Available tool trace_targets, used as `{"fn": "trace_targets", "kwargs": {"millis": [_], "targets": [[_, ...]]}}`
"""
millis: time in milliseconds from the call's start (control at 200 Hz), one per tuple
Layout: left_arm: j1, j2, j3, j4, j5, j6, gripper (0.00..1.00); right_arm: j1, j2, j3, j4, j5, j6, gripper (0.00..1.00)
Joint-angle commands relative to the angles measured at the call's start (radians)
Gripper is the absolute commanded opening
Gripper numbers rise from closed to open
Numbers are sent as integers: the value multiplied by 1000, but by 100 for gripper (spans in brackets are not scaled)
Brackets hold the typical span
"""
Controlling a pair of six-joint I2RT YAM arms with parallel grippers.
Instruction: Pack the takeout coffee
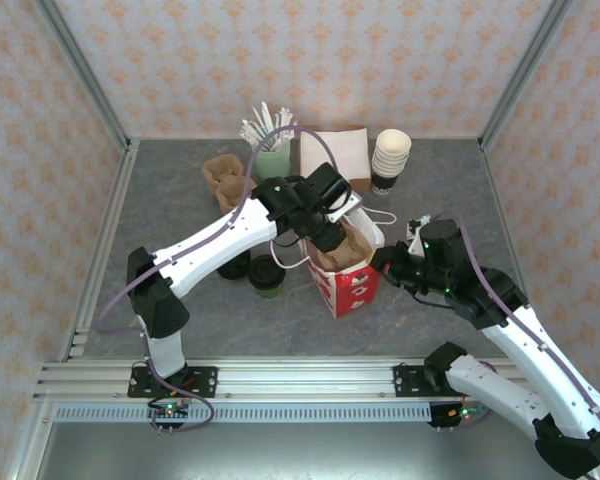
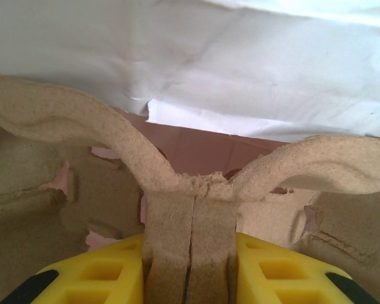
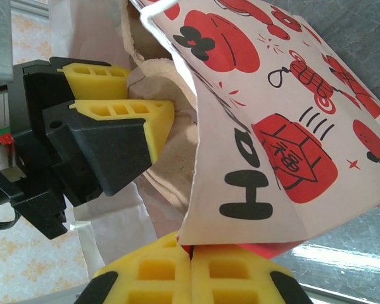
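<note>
Top external view: the left arm reaches to the middle of the table, where its left gripper (image 1: 335, 238) dips into the open mouth of a red and white paper bag (image 1: 354, 288) standing upright. A brown moulded-pulp cup carrier (image 1: 348, 250) sits in the bag's mouth under that gripper. The right gripper (image 1: 385, 262) meets the bag at its right rim. The takeout coffee (image 1: 267, 277), a dark olive cup with a black lid, stands on the table just left of the bag, close below the left forearm and outside the bag. Along the back wall stand a second pulp carrier (image 1: 225, 178), a pale green cup of white sticks (image 1: 272, 148), a stack of napkins (image 1: 334, 152) and a stack of lidless cups (image 1: 390, 160).

Left wrist view: the left gripper (image 2: 190, 266) is closed on the carrier's (image 2: 82, 117) upright centre tab, the yellow fingers (image 2: 107, 275) pressing it from both sides. The carrier's two arched handles spread left and right above the tab, with the bag's white inner wall (image 2: 253, 63) behind them.

Right wrist view: the right gripper (image 3: 190, 269) has its yellow fingers fully together, pinching the bag's (image 3: 278, 133) edge between them. The left gripper (image 3: 142, 95) shows inside the bag's mouth, clamped on the carrier (image 3: 171, 168).
</note>
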Motion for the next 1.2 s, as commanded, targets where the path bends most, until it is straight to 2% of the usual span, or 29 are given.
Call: {"fn": "trace_targets", "kwargs": {"millis": [0,70,190,395,535,646,881,1196], "targets": [[-20,34,34,-85,-68,63,33,7,-11,-12,45,-11,5,0],[-22,34,34,-86,-65,80,33,6,-12,-8,31,0,-15,2],[-37,33,41,-104,-60,124,33,6,-11,29,-32,51,-77,18],[-38,28,38,-111,-47,166,34,7,-15,132,-168,236,-239,35],[-38,34,36,-99,-29,180,34,6,-10,163,-156,318,-334,45],[-38,38,35,-89,-17,195,34,0,-1,156,-100,329,-399,51],[-38,48,33,-82,-15,246,35,-19,79,140,-29,256,-470,57],[-30,72,51,-82,26,286,36,-73,175,131,19,208,-509,57]]}}
